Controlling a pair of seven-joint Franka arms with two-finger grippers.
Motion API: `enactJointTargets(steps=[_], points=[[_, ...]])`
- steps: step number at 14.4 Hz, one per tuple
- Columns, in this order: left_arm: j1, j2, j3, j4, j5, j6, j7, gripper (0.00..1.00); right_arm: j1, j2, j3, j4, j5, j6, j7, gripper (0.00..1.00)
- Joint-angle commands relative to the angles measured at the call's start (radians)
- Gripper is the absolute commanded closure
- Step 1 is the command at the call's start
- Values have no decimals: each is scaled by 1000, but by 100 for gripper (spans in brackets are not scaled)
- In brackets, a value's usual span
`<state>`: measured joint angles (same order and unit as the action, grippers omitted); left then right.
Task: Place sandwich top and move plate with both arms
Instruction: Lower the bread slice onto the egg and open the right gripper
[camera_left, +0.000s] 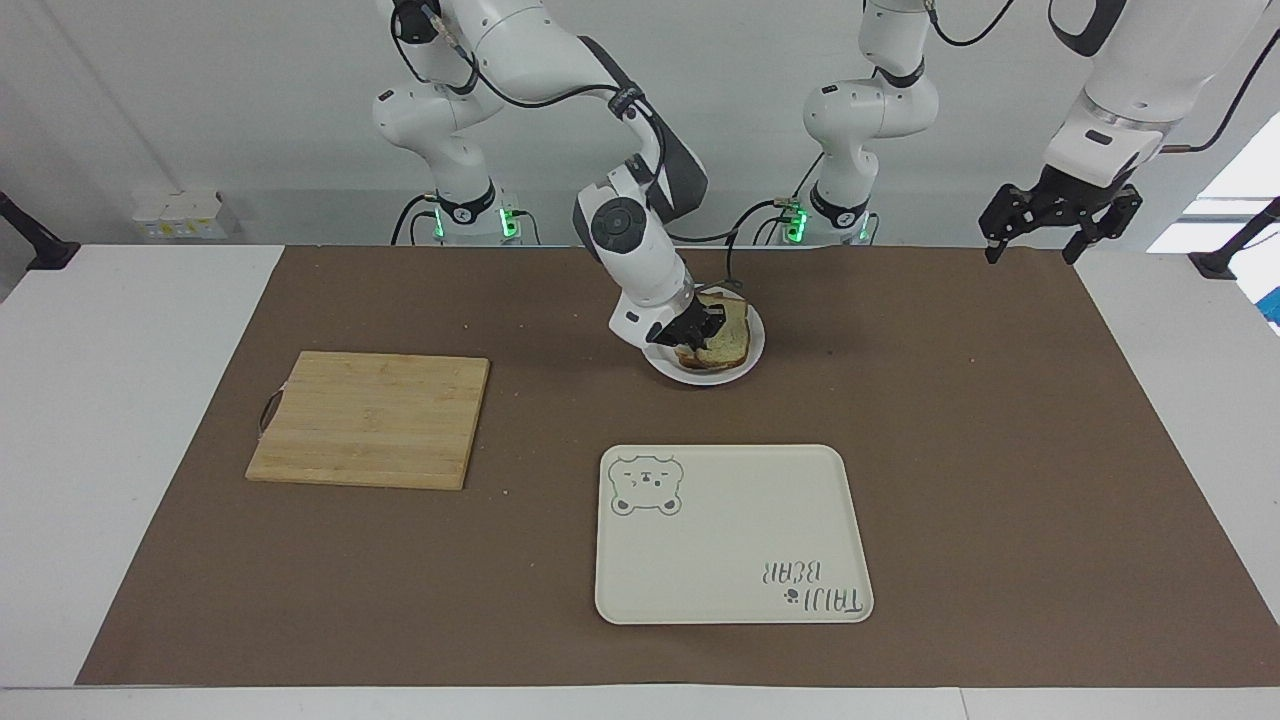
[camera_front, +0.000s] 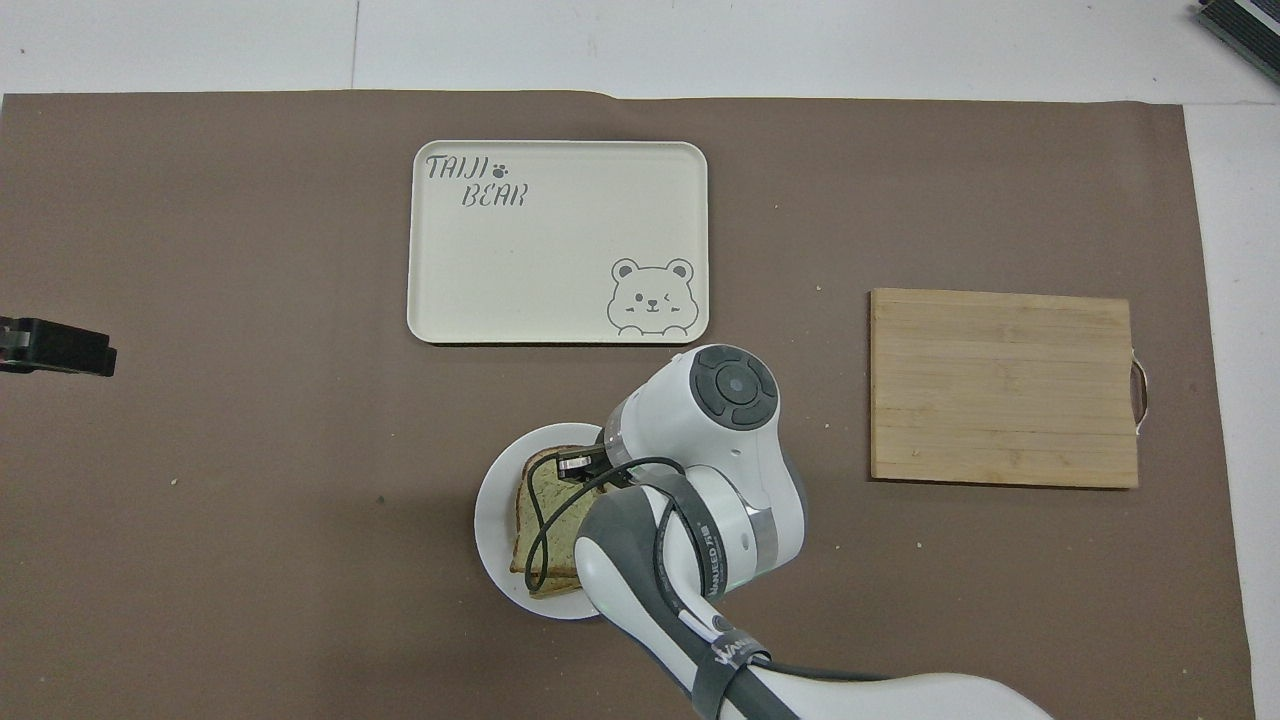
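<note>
The sandwich top (camera_left: 728, 335) lies flat on the stack on the small white plate (camera_left: 722, 377), near the robots at the table's middle. It covers the egg slice; only a lower slice's edge (camera_front: 545, 588) shows. My right gripper (camera_left: 697, 328) is low at the edge of the sandwich top that faces the right arm's end, touching or just beside it. In the overhead view the right arm hides this gripper, and the sandwich top (camera_front: 545, 500) shows on the plate (camera_front: 492, 520). My left gripper (camera_left: 1060, 225) waits open and empty, raised over the table's edge at the left arm's end.
A cream rectangular tray (camera_left: 730, 535) with a bear drawing lies farther from the robots than the plate; it also shows in the overhead view (camera_front: 555, 240). A wooden cutting board (camera_left: 370, 418) lies toward the right arm's end. A brown mat covers the table.
</note>
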<state>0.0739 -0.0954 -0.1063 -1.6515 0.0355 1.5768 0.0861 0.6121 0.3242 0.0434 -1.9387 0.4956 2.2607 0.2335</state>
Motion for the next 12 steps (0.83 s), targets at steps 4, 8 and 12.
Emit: enactJointTargets(steps=[4, 8, 12], points=[[17, -24, -10, -24, 14, 11, -5, 0, -11, -8, 4, -11, 28, 19, -49, 75], [17, -24, -10, -24, 14, 11, -5, 0, -22, -8, 0, 29, -55, 17, -57, 0], [15, -24, -10, -24, 14, 11, -3, 0, -58, -83, -22, 29, -172, 4, -46, 0]])
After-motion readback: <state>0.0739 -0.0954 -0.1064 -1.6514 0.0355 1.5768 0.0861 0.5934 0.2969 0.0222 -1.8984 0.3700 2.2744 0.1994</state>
